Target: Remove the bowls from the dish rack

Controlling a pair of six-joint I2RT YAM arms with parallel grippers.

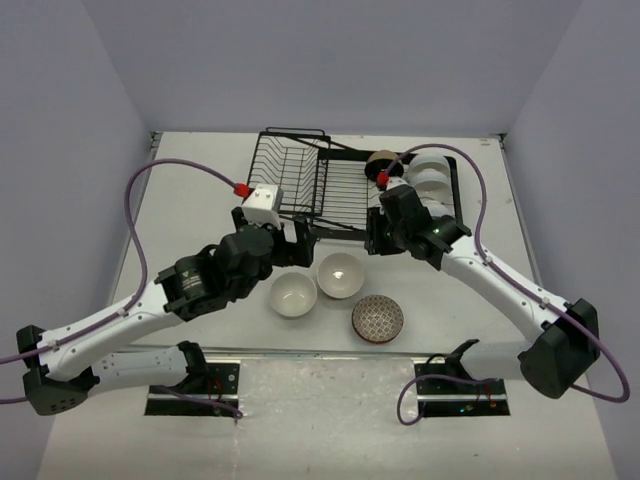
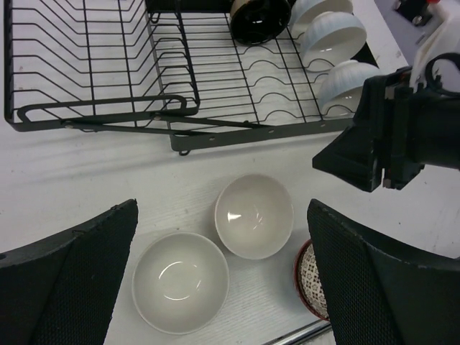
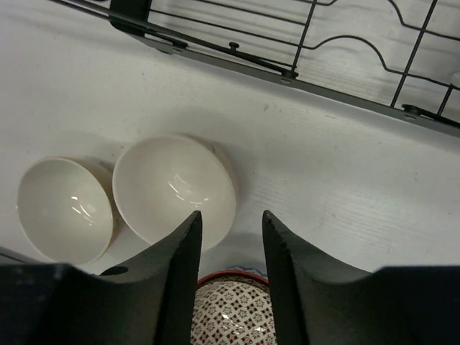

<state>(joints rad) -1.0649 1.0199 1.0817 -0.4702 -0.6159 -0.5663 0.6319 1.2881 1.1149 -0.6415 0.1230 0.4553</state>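
White arms [image 1: 100,332] with black joints [image 1: 200,282], looping purple cables [image 1: 185,163], red connectors [image 1: 241,188], black mesh-textured end effector fingers [image 2: 72,287]

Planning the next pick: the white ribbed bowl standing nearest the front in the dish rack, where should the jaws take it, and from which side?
Probably its top rim, from above: one jaw inside, one on the ribbed wall. The white ribbed bowl stands tilted on edge in the dish rack, with another bowl close behind, so the rim is the free part.
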